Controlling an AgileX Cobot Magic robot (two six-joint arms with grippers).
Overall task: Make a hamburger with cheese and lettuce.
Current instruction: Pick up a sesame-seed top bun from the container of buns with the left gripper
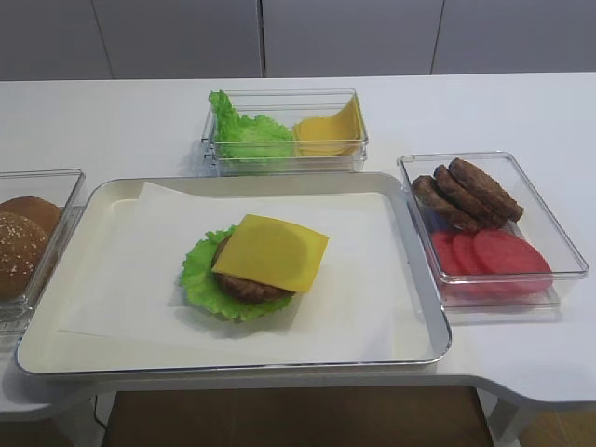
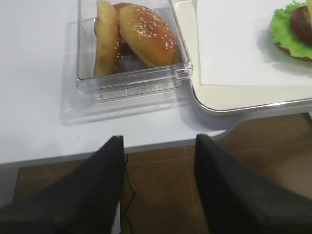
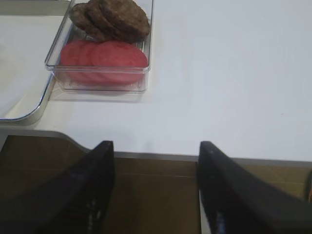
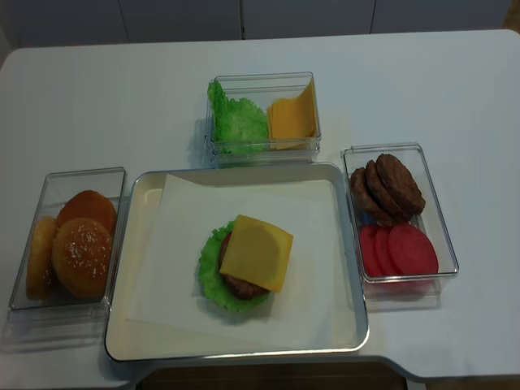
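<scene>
Nearest the wrist cameras, the left gripper (image 2: 158, 187) and right gripper (image 3: 156, 190) hang spread and empty off the table's front edge. On the tray (image 1: 424, 307), between them, sits the hamburger (image 1: 253, 268): lettuce (image 1: 200, 279), patty, cheese (image 1: 272, 251) on top.

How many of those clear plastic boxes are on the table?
3. The bun box sits left of the tray, the lettuce-and-cheese box behind it, and the patty-and-tomato box to its right. None appears hidden.

The white table (image 4: 122, 89) carries a metal tray (image 4: 118, 325) at front centre, flanked by three clear plastic bins: buns (image 4: 28, 191) left, patties (image 4: 447, 248) right, apparently greens (image 4: 260, 79) behind.
</scene>
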